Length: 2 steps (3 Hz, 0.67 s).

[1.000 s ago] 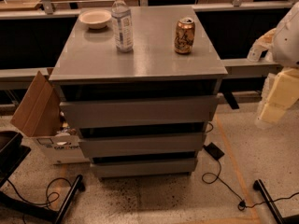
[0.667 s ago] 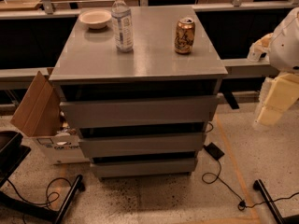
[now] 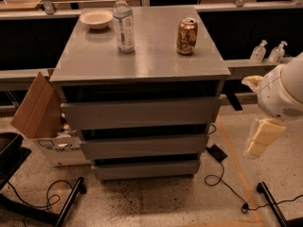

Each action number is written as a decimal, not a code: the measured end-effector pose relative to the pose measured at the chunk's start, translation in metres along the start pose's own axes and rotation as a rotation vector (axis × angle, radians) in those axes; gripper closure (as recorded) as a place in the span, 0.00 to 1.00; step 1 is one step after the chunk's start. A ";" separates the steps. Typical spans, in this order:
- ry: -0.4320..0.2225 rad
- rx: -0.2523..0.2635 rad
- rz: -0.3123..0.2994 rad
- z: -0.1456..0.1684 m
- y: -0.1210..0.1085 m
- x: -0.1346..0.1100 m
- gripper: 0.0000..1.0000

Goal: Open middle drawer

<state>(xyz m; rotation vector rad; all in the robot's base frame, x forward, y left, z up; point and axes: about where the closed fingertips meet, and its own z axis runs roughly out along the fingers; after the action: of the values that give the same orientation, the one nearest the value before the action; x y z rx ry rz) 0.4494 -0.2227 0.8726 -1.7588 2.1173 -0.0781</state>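
The grey cabinet stands in the middle of the camera view with three stacked drawers. The middle drawer is the second front panel, plain and handleless, and looks pushed in. The taller top drawer is above it and the lowest drawer below. My gripper, cream-coloured under the white arm, hangs to the right of the cabinet a little above the height of its top, apart from it and holding nothing.
On the cabinet top stand a white bowl, a water bottle and a can. An open cardboard box sits at the left. Cables and a black adapter lie on the floor at the right. A black stand is at the lower left.
My gripper has moved down and a little left, closer to the cabinet's right side. The drawers and the things on top have not moved.
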 end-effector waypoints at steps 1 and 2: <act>-0.010 0.036 -0.032 0.055 -0.009 0.011 0.00; 0.047 0.070 -0.058 0.100 -0.020 0.023 0.00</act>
<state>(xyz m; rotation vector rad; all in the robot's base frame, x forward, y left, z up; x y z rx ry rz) 0.4979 -0.2289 0.7796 -1.7946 2.0697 -0.2079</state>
